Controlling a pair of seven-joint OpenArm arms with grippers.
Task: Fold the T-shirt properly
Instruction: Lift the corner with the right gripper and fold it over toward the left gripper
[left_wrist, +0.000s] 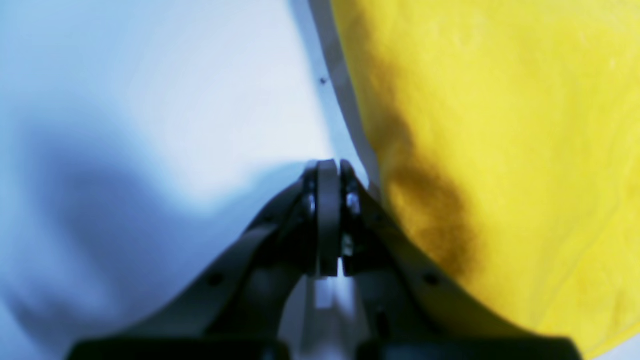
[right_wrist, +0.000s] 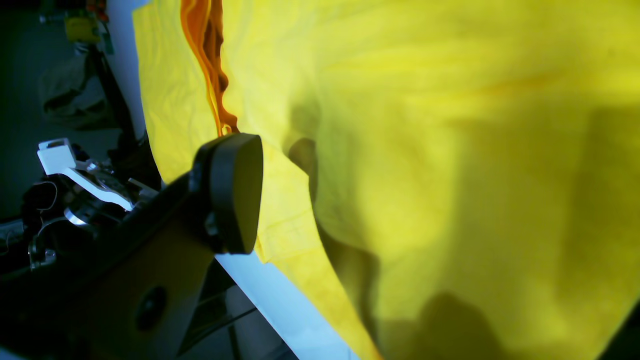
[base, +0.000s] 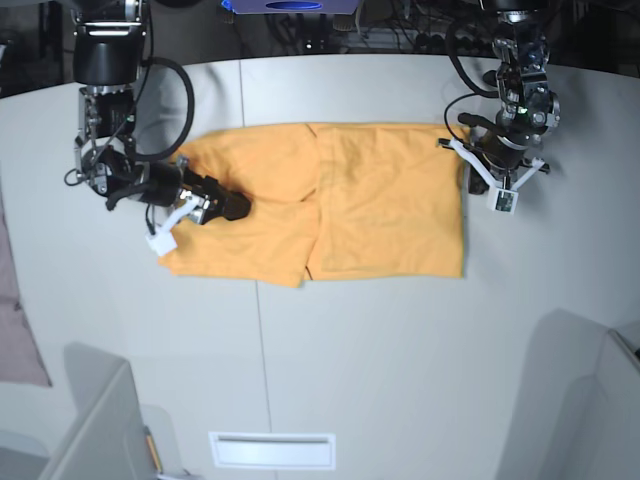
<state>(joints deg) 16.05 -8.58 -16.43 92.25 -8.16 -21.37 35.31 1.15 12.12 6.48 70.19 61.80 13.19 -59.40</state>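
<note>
T-shirt (base: 340, 200) lies flat, folded, on the white worktop (base: 400, 350); right pincer (base: 232, 208) splayed wide over its sleeve end, gripping nothing. Left pincer (left_wrist: 330, 172) clenched empty just beside T-shirt's opposite edge.

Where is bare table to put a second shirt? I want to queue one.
Free: the wide table in front of the T-shirt, and the strip behind it. Crowded: both shirt ends, with the right gripper and left gripper.

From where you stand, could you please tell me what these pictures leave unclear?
- Right tool: its second finger is cut off by the right wrist view's edge; only one pad shows.
- Left wrist view: blurred; contact between left tool and shirt edge is unclear.
</note>
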